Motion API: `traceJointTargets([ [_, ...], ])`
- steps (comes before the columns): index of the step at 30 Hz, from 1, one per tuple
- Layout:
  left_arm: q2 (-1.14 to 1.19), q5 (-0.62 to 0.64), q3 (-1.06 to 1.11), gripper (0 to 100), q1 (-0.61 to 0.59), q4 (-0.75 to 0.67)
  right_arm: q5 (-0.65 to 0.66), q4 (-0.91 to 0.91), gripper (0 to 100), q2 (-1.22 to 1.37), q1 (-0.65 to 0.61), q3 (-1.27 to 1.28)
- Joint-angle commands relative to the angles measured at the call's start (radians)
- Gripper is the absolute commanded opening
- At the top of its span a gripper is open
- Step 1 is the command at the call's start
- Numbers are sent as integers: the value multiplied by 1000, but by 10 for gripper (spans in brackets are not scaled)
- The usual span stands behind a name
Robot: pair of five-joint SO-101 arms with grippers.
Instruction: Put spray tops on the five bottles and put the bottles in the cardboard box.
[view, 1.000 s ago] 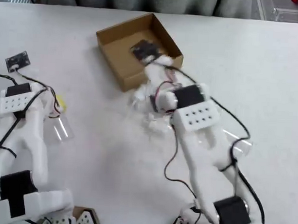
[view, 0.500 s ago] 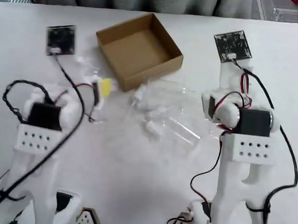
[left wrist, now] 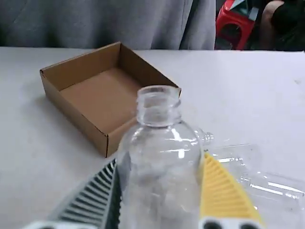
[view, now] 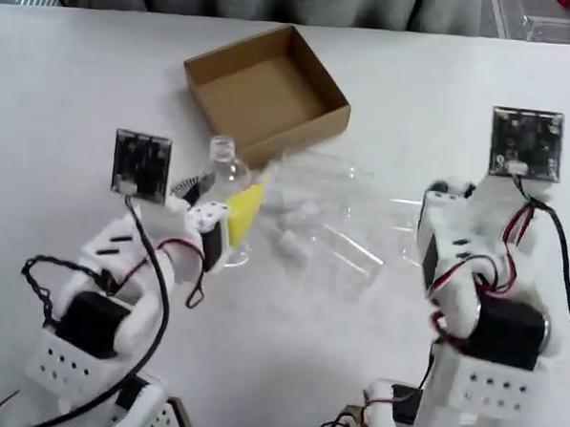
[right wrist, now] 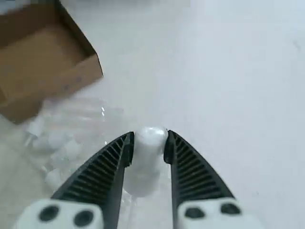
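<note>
Bottle [left wrist: 159, 143], clear and uncapped, stands upright, clenched in your left jaws, just beside the cardboard box [left wrist: 71, 116]; your right jaws grasp a white spray top [right wrist: 145, 164] over the worktop [right wrist: 228, 71].

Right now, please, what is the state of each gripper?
Left gripper: shut on a clear bottle with no top on it.
Right gripper: shut on a white spray top.

White table [view: 445, 78]: open cardboard box [view: 263, 93] toward far edge; clear bottles [view: 350, 244] and white spray tops [view: 289, 242] lying heaped just beside it.
</note>
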Motion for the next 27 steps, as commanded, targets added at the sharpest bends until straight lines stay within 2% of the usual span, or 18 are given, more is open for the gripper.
traceJointTargets([
  [1,-108,5,44,23,1,-77,-89,-166,15,-65,-65,-12],
  [4,-179,2,106,22,5,-127,-143,-283,15,-93,-102,-25],
  [8,-295,-110,186,21,7,-184,-175,-378,15,-96,-189,-83],
  [13,-461,-173,267,21,102,-181,-167,-545,15,-96,-338,-169],
  [17,-550,-255,339,21,170,-181,-46,-622,15,-91,-481,-276],
  [21,-568,-327,367,21,177,-181,11,-573,15,-30,-585,-417],
  [27,-568,-336,376,21,168,-181,8,-286,15,120,-648,-695],
])
